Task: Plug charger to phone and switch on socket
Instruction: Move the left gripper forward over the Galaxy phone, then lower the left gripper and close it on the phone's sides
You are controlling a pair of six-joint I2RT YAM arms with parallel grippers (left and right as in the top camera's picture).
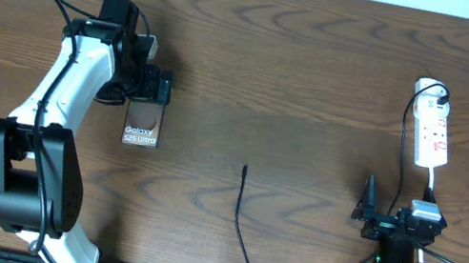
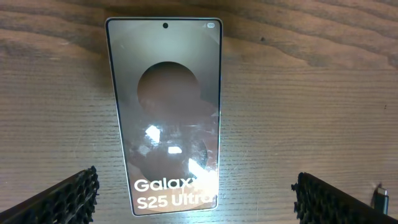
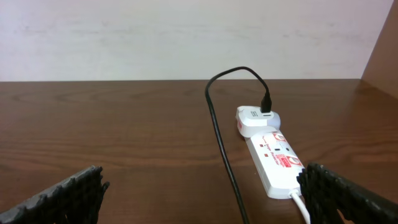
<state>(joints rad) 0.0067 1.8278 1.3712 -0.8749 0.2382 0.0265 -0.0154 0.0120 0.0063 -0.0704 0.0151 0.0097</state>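
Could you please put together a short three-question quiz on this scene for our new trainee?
1. True or false: the charger's connector tip is already plugged into the phone.
2. Multiple choice: the charger's white plug is A) seated at the far end of the socket, B) lying loose on its own, C) beside the phone.
3. Short answer: which is nearest the phone, the left gripper or the right gripper, and are its fingers open or shut?

Key: 1 false; 2 A; 3 the left gripper, fingers open.
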